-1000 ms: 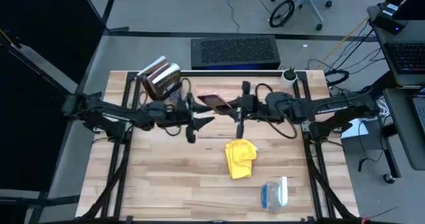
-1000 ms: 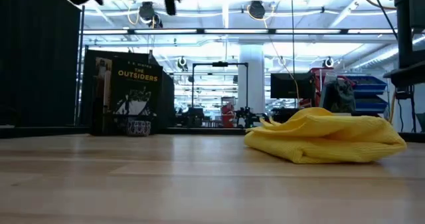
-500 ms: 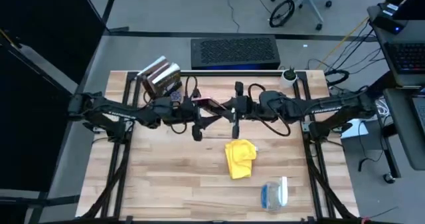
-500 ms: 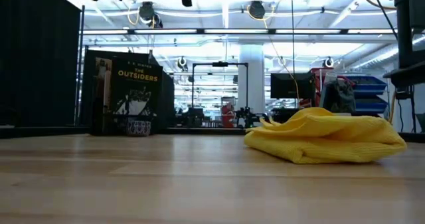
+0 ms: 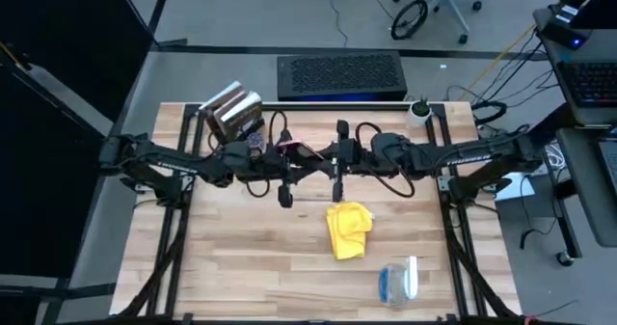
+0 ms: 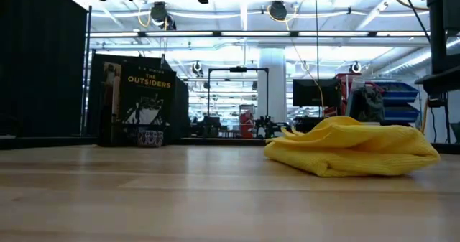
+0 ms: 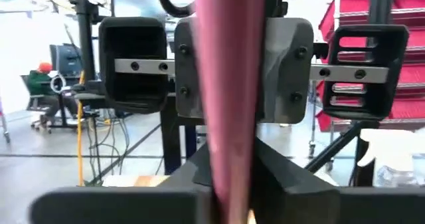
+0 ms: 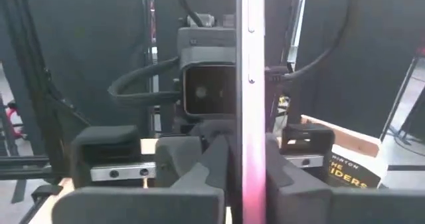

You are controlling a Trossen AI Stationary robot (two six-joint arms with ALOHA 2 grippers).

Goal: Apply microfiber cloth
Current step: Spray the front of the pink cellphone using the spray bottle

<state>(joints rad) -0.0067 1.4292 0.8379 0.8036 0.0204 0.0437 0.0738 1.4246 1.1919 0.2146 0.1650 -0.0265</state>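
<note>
Above the middle of the wooden tabletop (image 5: 241, 257) the two arms meet nose to nose, and a pink-backed smartphone (image 5: 307, 154) is caught between them. The left gripper (image 7: 229, 191) has its fingers clamped on one end of the smartphone, whose pink edge runs straight up through the left wrist view. The right gripper (image 8: 244, 184) has its fingers pressed on the opposite end, the thin edge of the device with its side buttons standing upright in the right wrist view. The microfiber cloth (image 5: 348, 230) lies crumpled on the tabletop, nearer the front edge than the grippers and well below them, touched by neither; the low view shows it as a soft yellow heap (image 6: 352, 150) resting flat on the wood. A clear spray bottle (image 5: 397, 280) stands upright near the front right corner, apart from the cloth. A book, "The Outsiders" (image 6: 147, 98), stands upright at the back left of the tabletop.
</note>
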